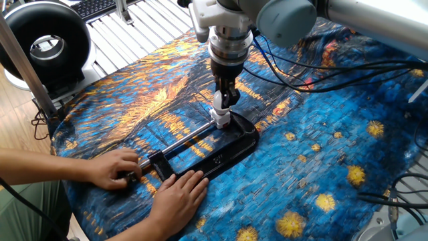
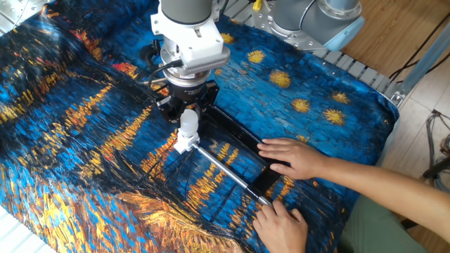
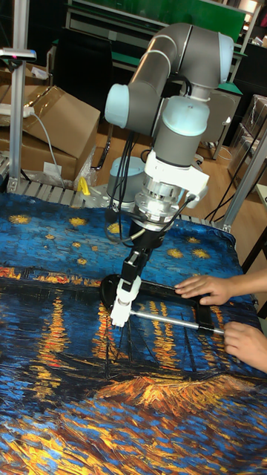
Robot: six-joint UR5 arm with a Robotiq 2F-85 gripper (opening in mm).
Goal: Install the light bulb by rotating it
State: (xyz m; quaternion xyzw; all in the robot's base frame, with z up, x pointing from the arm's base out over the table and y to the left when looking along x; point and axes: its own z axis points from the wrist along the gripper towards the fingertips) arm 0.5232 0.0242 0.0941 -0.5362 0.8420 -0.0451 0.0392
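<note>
White light bulb point(image 2: 188, 121) seemingly between jaws

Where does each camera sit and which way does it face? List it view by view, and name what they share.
One fixed view: high at one table side, person's hands nearest; grey arm enters from the top, gripper on the small white frosted light bulb.
The other fixed view: opposite side, hands at lower right; gripper and bulb centred.
Tall fixed view: high, facing the arm's front; whole arm shows.
All share the bulb and the black clamp frame.
</note>
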